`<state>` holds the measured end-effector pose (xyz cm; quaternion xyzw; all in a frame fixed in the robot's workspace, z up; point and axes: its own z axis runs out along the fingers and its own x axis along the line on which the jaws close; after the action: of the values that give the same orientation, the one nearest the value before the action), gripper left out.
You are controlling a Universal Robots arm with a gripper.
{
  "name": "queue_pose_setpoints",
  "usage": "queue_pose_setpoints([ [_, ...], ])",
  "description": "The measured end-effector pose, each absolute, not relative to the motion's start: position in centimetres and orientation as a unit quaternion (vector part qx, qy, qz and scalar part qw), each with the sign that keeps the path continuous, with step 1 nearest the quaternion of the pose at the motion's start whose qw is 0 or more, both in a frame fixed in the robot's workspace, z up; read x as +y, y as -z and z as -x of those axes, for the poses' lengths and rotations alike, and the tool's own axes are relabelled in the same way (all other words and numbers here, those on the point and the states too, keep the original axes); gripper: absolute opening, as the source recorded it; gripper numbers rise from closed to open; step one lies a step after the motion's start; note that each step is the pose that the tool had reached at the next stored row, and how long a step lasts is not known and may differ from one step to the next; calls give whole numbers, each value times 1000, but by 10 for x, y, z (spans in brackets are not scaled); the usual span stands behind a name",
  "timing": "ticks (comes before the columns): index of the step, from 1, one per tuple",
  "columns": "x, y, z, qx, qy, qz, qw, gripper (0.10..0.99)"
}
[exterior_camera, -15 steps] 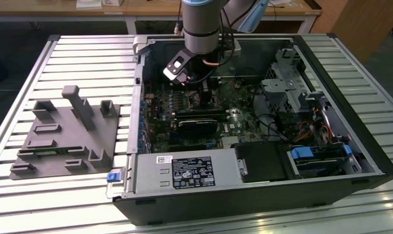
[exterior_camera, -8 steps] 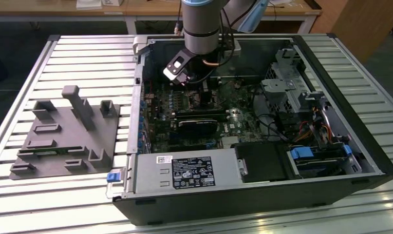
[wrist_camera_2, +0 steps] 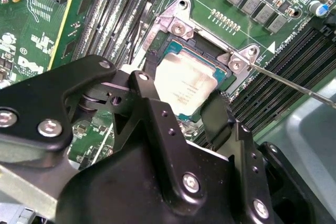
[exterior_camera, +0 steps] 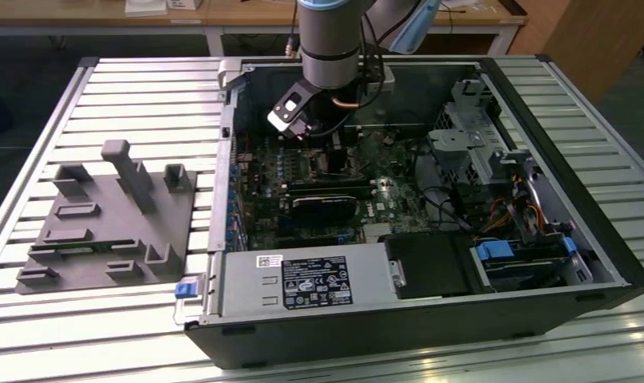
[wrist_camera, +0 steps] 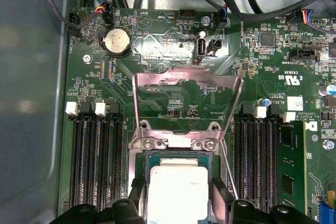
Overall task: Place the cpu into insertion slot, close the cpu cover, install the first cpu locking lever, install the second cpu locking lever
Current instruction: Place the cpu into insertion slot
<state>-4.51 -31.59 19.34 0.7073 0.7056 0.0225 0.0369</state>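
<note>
Cpu (wrist_camera: pixel 176 192) ungripped between open narrow jaws, lying in insertion slot (wrist_camera: pixel 173 156); cpu cover (wrist_camera: pixel 186 108) raised open beside it; toward eleven o'clock inside computer case (exterior_camera: pixel 407 335) in the exterior view.

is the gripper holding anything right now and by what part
The gripper holds nothing; its open jaws are around the cpu, right at the insertion slot, with the cpu cover standing open.

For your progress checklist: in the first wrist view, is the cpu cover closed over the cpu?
No, the cpu cover stands raised, leaving the cpu bare.
</note>
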Motion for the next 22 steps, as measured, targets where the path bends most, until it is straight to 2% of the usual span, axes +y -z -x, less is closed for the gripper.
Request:
queue_pose_setpoints([
  [19,-316,-211,45,706,-23,-707,37,612],
  [20,-316,-211,45,706,-23,-707,37,600],
  [21,-316,-211,45,706,-23,-707,37,533],
  [22,-316,-211,45,706,-23,-707,37,533],
])
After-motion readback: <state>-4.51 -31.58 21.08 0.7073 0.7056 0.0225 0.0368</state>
